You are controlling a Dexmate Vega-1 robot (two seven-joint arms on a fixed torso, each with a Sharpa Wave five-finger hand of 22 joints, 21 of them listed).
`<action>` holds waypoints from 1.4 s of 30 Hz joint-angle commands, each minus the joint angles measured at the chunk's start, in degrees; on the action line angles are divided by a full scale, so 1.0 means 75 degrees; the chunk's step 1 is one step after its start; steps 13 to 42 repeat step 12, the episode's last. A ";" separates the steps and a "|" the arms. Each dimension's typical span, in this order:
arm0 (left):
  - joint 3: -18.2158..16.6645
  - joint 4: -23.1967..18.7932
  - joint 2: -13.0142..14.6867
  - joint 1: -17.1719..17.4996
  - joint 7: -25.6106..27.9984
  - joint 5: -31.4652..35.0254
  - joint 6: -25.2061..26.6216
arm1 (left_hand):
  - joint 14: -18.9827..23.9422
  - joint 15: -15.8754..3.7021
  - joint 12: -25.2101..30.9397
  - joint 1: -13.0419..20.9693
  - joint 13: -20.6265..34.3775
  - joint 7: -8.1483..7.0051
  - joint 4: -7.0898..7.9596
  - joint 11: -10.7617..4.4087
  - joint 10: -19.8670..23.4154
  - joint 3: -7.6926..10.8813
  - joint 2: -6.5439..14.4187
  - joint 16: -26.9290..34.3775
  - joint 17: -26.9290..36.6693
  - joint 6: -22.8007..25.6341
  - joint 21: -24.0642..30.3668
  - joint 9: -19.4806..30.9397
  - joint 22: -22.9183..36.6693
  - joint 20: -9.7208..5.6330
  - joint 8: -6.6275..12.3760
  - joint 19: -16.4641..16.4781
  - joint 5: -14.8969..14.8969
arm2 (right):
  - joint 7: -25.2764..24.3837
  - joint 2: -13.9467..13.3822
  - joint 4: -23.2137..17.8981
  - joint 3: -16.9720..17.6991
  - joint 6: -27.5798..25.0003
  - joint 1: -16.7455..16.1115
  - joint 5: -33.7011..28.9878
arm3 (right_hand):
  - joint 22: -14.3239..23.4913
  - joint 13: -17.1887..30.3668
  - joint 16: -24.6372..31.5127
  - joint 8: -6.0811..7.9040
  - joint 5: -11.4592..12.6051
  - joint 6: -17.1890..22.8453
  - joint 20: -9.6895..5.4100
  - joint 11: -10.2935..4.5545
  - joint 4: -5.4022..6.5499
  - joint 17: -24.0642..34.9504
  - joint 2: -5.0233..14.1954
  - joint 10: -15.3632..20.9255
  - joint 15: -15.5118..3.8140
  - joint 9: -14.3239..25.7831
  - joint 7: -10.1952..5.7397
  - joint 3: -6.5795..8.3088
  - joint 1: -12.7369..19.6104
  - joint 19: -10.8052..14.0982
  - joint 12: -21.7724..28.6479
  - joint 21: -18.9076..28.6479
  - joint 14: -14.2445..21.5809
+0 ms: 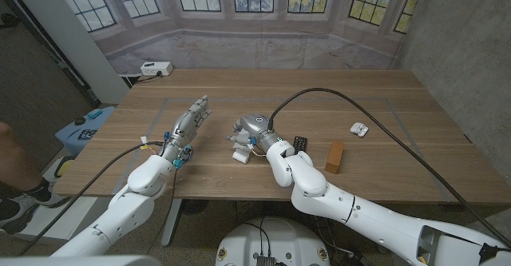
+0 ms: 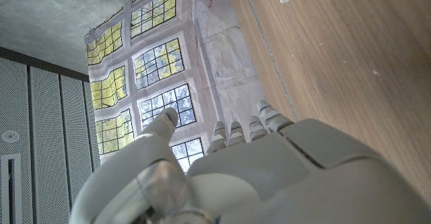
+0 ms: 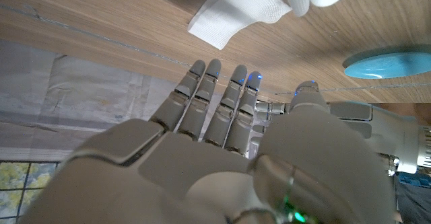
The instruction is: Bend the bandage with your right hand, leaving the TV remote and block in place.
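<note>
Closest to the camera, both white arms rise from the bottom corners over the wooden counter (image 1: 383, 138). Starting at the left, a person's leg shows at the picture's edge, and beyond it a blue box (image 1: 80, 130) sits off the counter's side. Further back, a white power strip (image 1: 156, 69) lies at the far left corner of the counter. The left hand (image 1: 188, 122) is held over the counter's left part, fingers straight and together, reaching away toward the windows and holding nothing; the left wrist view shows its fingers (image 2: 242, 131) extended in a row beside the counter's edge. Near the middle, the right hand (image 1: 254, 128) is down at the bandage (image 1: 241, 155), a white, soft, woven strip lying on the counter just in front of that hand. In the head view I cannot tell whether the fingers touch it. In the right wrist view the fingers (image 3: 215, 99) are stretched out and slightly apart with nothing between them, and the bandage (image 3: 236, 12) lies a short way beyond the fingertips, its end folded and rumpled with a ribbed texture. Just to the right of the hand lies the black TV remote (image 1: 299, 144), then the orange-brown block (image 1: 334, 156), both apart from the bandage. Farther right, a small white object (image 1: 358, 129) rests on the counter.
</note>
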 commanded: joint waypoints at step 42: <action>0.0125 0.0060 -0.0179 -0.0324 0.0072 0.0087 0.0105 | -0.0025 0.0020 -0.0040 0.0113 0.0042 0.0003 -0.0062 -0.0020 -0.0034 -0.0010 -0.0013 0.0004 0.0019 0.0056 -0.0003 0.0018 0.0042 -0.0001 0.0004 0.0042 0.0031 | 0.0218 -0.0054 -0.0063 0.0343 0.0386 0.0247 0.0618 | -0.0028 -0.0273 -0.0230 -0.0065 0.0006 -0.1396 0.0051 0.0144 -0.0237 -0.0128 0.0049 -0.1300 -0.0186 -0.0045 0.0186 0.0000 -0.0034 -0.0201 -0.0198 -0.0110 -0.1101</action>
